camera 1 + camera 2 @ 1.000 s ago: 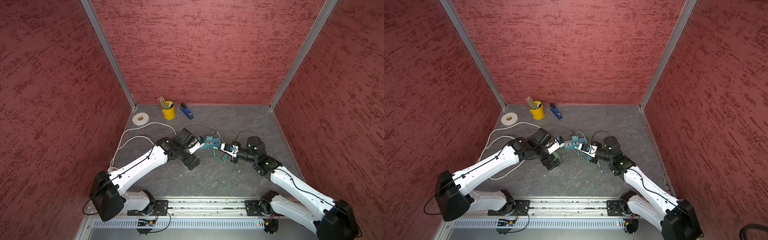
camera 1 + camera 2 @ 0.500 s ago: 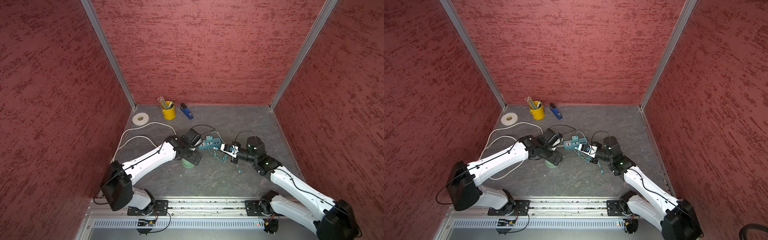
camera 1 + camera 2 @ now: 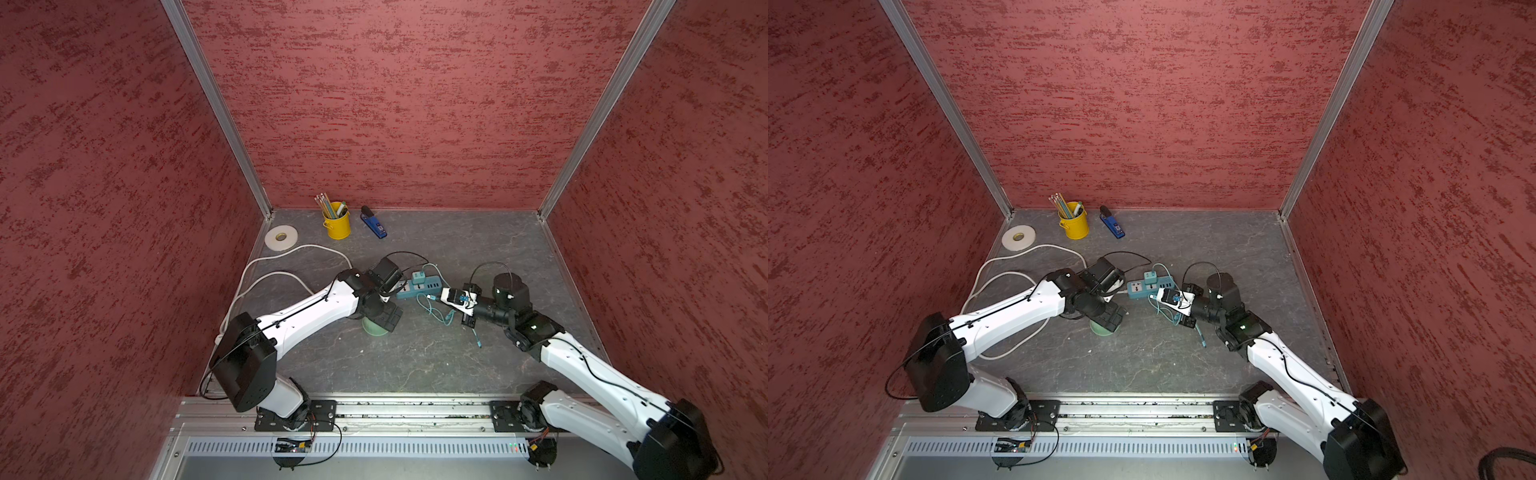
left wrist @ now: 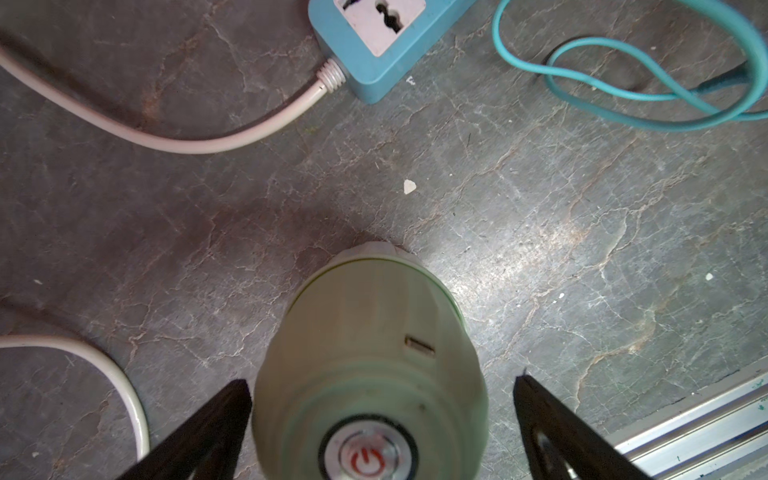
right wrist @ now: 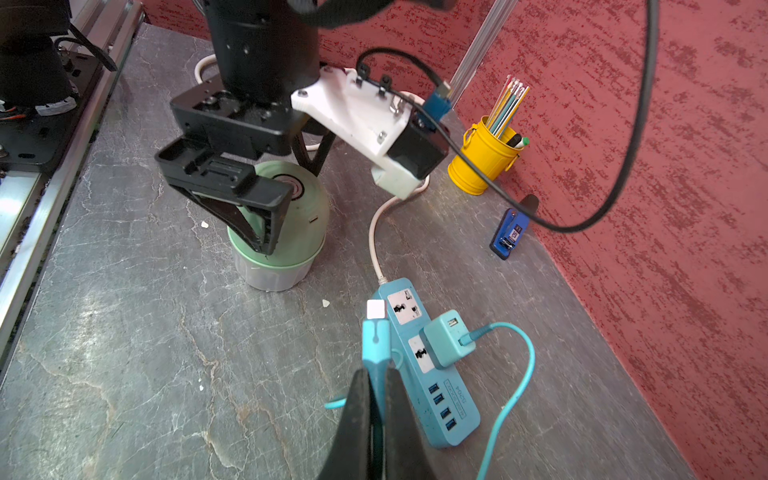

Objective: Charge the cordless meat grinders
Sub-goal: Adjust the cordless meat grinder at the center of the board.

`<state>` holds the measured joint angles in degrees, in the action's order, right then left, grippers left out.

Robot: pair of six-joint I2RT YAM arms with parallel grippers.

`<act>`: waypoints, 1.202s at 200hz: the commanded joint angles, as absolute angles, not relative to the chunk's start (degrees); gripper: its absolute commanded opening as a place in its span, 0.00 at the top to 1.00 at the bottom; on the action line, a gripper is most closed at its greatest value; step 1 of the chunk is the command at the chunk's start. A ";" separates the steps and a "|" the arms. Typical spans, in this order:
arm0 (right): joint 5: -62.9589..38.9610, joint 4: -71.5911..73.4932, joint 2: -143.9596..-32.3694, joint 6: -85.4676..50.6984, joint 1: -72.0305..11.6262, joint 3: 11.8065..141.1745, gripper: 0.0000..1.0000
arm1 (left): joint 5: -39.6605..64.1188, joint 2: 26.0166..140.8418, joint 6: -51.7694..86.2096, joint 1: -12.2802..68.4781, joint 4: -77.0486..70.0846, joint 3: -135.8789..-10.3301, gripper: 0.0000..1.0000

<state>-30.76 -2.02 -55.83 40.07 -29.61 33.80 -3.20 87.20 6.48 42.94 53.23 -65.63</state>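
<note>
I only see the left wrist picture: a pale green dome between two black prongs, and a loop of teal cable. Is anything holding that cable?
Observer: Yes. The right gripper is shut on the teal cable just behind its plug, which is not yet in the meat grinder.
Operator: Where does its other end go?
Observer: Into a teal charger cube seated in the power strip.
Operator: Anything else on the table?
Observer: A yellow pencil cup and a blue stapler near the back wall.
</note>
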 commanded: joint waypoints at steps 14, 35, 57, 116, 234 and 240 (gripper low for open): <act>-30.78 -1.93 -55.78 40.17 -29.92 35.15 1.00 | -0.27 89.01 2.98 41.37 54.11 -65.41 0.06; -30.67 -2.04 -55.64 40.24 -29.94 35.07 1.00 | -0.13 89.38 1.32 40.63 54.81 -65.90 0.13; -30.67 -2.07 -55.71 40.21 -29.97 34.92 1.00 | 0.46 89.24 -0.80 40.00 55.60 -66.10 0.24; -31.00 -2.79 -55.90 41.43 -29.97 34.75 1.00 | 6.25 84.03 -21.31 40.00 57.89 -64.79 0.41; -33.05 -6.41 -57.21 44.76 -30.94 35.04 1.00 | 14.11 83.96 -59.25 35.07 58.83 -65.58 0.38; -33.06 -6.58 -57.30 44.89 -30.92 35.05 1.00 | 13.63 84.18 -59.98 35.28 58.73 -65.59 0.37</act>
<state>-32.01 -5.32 -56.95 43.75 -30.39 33.80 12.21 83.68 -52.23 35.05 59.11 -64.10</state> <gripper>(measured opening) 0.049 0.859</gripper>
